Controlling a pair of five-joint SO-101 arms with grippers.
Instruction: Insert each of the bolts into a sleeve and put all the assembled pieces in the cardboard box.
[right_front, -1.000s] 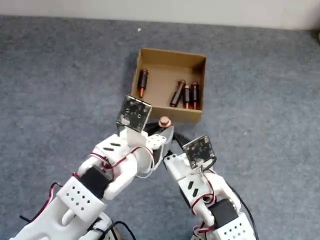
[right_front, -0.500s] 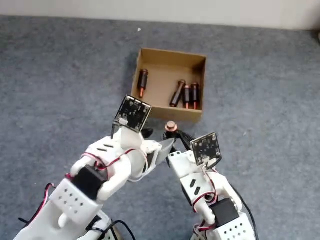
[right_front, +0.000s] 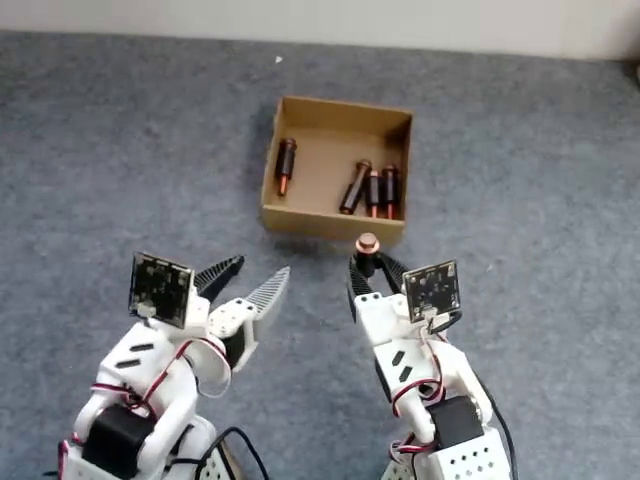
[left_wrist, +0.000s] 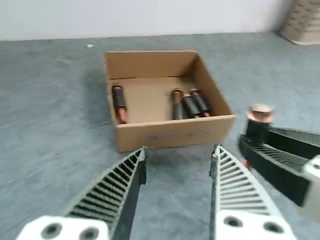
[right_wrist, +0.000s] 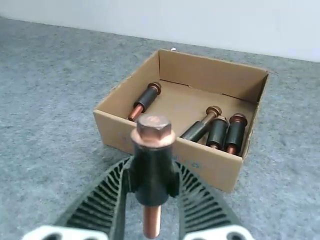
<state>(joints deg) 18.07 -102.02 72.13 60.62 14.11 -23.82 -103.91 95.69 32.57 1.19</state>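
Since the left tool was withdrawn, open and empty, the black-sleeved copper bolt is clamped by the right tool alone; brown cardboard box drop is due.

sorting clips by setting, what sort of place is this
Probably an indoor robot test setup, maybe a lab: a grey carpet-like surface, a plain pale wall behind it, and a cardboard box of sleeved bolts.

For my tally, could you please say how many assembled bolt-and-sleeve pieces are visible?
5 assembled pieces: one at the cardboard box's left, three clustered at its right, one in the right tool.
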